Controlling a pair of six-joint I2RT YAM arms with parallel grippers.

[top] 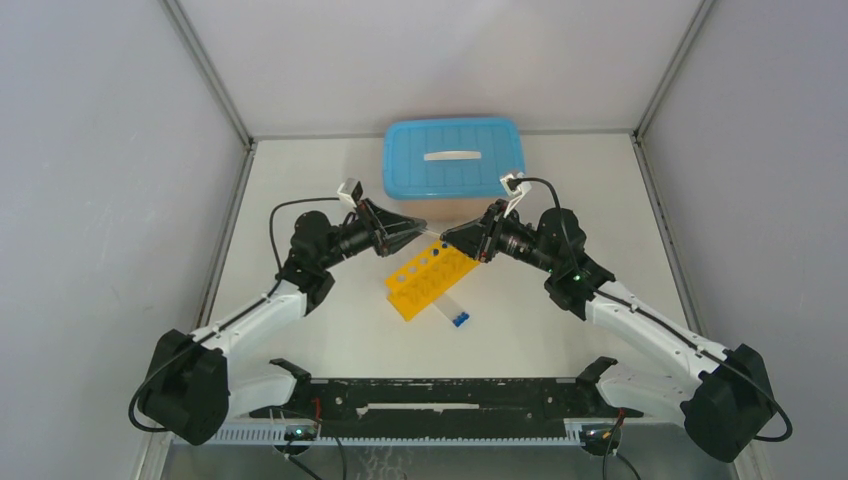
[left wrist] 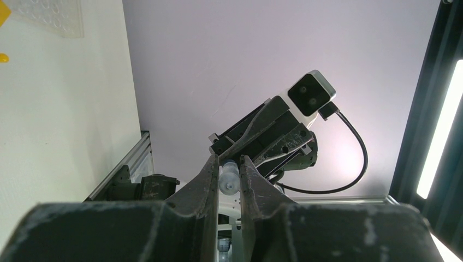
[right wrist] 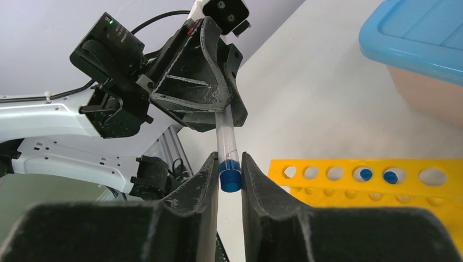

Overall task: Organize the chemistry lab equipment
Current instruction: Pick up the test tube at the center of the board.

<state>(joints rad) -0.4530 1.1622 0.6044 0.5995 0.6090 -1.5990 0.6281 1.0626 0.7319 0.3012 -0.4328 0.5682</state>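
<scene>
A clear tube (right wrist: 225, 136) with a blue cap (right wrist: 230, 176) hangs in the air between my two grippers, above the yellow rack (top: 430, 280). My left gripper (left wrist: 229, 164) is shut on the tube's (left wrist: 229, 179) clear bottom end. My right gripper (right wrist: 229, 161) has its fingers against both sides of the blue cap. In the top view the left gripper (top: 422, 235) and the right gripper (top: 446, 240) meet tip to tip. The rack (right wrist: 371, 180) has round holes, and two of them hold blue-capped tubes (right wrist: 366, 174). The black wire ring is out of view.
A box with a blue lid (top: 453, 158) stands behind the rack, close to both grippers. A small clear piece with a blue end (top: 455, 312) lies on the table just in front of the rack. Grey walls close in the table on three sides.
</scene>
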